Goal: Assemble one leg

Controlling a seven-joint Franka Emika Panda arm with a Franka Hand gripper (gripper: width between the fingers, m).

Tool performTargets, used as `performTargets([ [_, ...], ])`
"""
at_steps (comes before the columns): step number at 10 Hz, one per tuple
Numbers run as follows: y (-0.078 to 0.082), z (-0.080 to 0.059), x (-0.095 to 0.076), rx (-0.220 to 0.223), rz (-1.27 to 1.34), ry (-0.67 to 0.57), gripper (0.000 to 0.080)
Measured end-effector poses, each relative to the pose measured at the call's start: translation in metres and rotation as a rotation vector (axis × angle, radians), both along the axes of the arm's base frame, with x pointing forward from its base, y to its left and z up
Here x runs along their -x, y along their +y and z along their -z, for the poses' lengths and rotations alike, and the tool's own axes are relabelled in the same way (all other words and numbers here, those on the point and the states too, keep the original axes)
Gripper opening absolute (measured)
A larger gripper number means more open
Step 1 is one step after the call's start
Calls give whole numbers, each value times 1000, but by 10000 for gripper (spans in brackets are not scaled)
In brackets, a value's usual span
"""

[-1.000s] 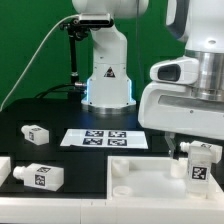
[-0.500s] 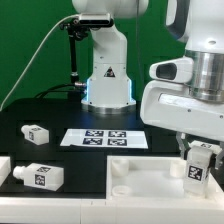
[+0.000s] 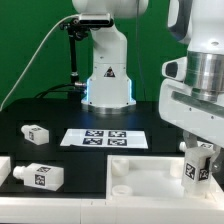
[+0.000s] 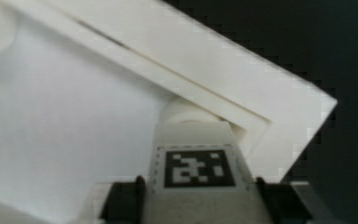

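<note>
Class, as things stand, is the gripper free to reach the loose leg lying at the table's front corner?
Probably not yet: the gripper is shut on another leg over the tabletop. The loose leg itself lies uncovered on the table.

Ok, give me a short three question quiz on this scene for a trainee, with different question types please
1. True or false: the gripper holds a leg over the tabletop.
2. How many other legs lie loose on the black table at the exterior view's left?
A. none
B. two
C. four
3. Fill in: the flat sheet of tags in front of the robot base is the ______ board.

Key:
1. true; the wrist view shows the tagged leg between the two fingers.
2. B; one leg farther back, one leg nearer the camera.
3. marker
</note>
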State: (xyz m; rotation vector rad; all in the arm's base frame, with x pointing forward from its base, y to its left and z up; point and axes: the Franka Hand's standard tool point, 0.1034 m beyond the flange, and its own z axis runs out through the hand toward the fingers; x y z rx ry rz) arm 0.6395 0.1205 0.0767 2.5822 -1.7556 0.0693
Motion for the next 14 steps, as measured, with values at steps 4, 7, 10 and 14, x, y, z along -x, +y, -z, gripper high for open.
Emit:
performTargets([
  [4,3,1,-2,-35,432,-51,285],
  [7,1,3,0,-22,226,-42,505],
  [10,6,3,3,4,-216,-31,618],
  [14,1,4,2,25,-495,-18,649],
])
